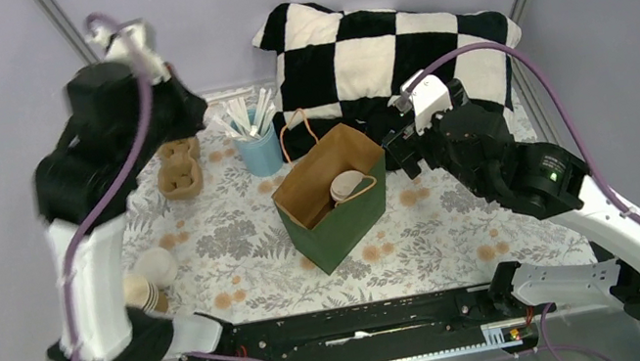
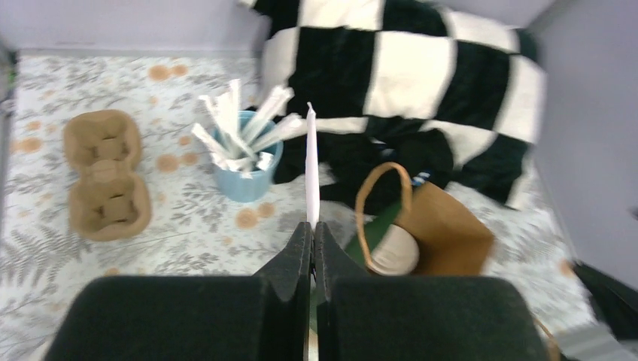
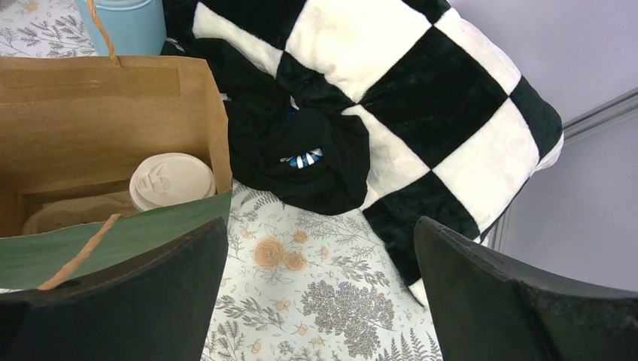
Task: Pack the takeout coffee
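Observation:
The takeout coffee (image 1: pixel 349 185), a brown cup with an off-white lid, stands inside the open green bag (image 1: pixel 344 226). It also shows in the left wrist view (image 2: pixel 394 252) and the right wrist view (image 3: pixel 171 180). My left gripper (image 2: pixel 313 226) is shut on a white paper-wrapped straw (image 2: pixel 311 165), held high above the mat. My right gripper (image 3: pixel 320 226) is open and empty, just right of the bag (image 3: pixel 113 237) and over the mat; in the top view it (image 1: pixel 399 142) sits beside the bag's right edge.
A blue cup (image 1: pixel 258 147) of wrapped straws stands behind the bag. A pulp two-hole carrier (image 1: pixel 180 168) lies at the back left. A stack of lidless cups (image 1: pixel 142 291) and a loose lid (image 1: pixel 157 266) sit front left. A checkered pillow (image 1: pixel 392 48) and dark cloth (image 3: pixel 301 150) fill the back right.

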Available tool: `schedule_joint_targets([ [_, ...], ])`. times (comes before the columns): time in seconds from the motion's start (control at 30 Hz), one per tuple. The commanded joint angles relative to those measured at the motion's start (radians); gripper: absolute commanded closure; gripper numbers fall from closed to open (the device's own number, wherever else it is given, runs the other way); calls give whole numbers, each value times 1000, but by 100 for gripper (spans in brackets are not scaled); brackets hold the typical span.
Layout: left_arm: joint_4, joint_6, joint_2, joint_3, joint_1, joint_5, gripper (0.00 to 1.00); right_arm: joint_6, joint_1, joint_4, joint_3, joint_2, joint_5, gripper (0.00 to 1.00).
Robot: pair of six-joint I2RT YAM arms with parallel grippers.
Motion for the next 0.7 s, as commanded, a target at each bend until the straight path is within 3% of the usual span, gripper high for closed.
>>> schedule_joint_targets([
  [0.0,121,-29,-261,-94,-2,249,100,34,-6,40,17,5,-4,0],
  [0.13,177,-48,-368,-181,-2,364,100,42,-6,40,20,19,-3,0],
  [0.27,102,-52,-360,-186,-2,525,100,57,-6,40,28,18,10,0],
  [0.4,79,-57,-358,-295,-2,655,100,83,-7,28,29,19,8,0],
  [0.53,-2,-13,-342,-342,-3,617,100,116,-6,10,39,15,13,0],
  [0.67,27,-9,-355,-416,-7,647,100,153,-6,3,33,0,18,0],
])
